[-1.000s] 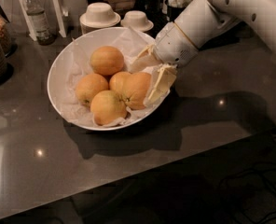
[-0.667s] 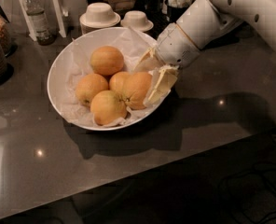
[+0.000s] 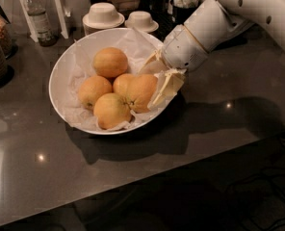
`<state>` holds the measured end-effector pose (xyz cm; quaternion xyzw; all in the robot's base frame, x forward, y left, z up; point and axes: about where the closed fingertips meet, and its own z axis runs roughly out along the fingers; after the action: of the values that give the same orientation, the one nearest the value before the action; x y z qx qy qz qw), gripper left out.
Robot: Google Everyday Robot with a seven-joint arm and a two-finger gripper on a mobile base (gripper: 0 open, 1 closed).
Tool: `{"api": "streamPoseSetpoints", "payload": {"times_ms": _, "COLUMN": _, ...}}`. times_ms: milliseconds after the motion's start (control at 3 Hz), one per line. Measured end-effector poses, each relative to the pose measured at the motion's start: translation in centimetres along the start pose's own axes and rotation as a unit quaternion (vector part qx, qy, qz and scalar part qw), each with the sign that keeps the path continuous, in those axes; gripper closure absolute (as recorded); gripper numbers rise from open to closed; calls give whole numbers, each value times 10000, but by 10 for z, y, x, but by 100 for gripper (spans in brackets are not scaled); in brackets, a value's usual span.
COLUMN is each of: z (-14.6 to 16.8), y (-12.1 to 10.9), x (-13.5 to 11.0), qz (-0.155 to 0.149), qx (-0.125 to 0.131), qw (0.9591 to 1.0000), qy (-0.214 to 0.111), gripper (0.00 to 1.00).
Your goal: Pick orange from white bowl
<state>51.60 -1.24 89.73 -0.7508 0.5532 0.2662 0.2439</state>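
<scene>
Orange, the largest fruit, lies right of centre in the white bowl, touching smaller oranges. The gripper reaches over the right rim, jaws apart beside it. Bare bench lies in front.

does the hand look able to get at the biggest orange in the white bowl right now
Probably yes. The hand sits open just inside the right rim of the white bowl, right beside the orange, with nothing between them. Smaller oranges crowd only its left side.

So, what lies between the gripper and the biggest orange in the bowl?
Nothing shows there: in the camera view, the gripper reaches right up to the orange inside the white bowl.
</scene>
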Motion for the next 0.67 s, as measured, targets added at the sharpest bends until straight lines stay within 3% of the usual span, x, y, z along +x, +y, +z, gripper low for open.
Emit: {"api": "streamPoseSetpoints", "payload": {"times_ms": 667, "z": 3, "y": -25, "x": 7, "qz": -328, "qx": 40, "qw": 9994, "qy": 119, "gripper": 100}}
